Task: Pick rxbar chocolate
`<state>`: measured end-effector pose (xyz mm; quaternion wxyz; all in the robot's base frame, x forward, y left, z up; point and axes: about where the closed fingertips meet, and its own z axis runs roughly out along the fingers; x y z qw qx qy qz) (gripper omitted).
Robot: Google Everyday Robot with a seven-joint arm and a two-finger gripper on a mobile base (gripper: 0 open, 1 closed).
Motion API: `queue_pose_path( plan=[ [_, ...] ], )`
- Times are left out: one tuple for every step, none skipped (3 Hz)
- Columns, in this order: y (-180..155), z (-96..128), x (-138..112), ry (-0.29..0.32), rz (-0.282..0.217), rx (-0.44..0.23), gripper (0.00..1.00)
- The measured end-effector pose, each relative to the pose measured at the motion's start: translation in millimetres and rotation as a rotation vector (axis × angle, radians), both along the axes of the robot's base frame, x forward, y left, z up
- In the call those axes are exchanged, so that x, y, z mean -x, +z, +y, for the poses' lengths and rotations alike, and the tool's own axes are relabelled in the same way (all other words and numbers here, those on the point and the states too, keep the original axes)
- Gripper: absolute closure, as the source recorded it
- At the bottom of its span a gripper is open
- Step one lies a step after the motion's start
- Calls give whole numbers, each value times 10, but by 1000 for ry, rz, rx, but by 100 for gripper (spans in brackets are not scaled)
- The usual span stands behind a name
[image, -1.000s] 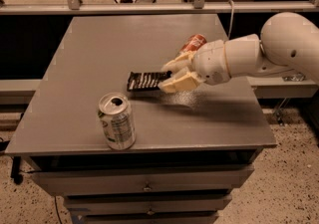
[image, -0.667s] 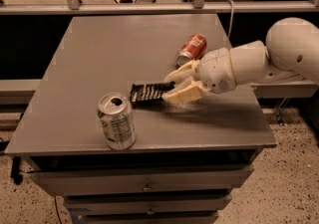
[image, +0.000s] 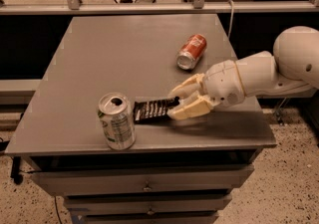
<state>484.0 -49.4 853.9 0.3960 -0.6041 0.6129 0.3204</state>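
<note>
We see claw (image: 172, 104) clamped on rxbar chocolate (image: 152, 110), right end, over tabletop (image: 124, 49); probably light, bendy, slick, so mid-body hold looks safer.

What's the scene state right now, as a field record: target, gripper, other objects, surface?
target: rxbar chocolate, lying near the front edge of the table
gripper: gripper at the bar's right end, one finger on each side, closed on it
bar lifted: cannot tell
nearby: silver-green can, upright, opened, right beside the bar's left end; contact cannot be told
other: red can, on its side, behind the gripper, apart from it
below: drawers
</note>
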Motion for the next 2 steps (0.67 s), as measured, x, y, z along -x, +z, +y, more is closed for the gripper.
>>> queue_pose_path(
  plan=[
    [-27, 1, 114, 34, 24, 0, 82],
    [-36, 21, 160, 64, 36, 4, 60]
  ],
)
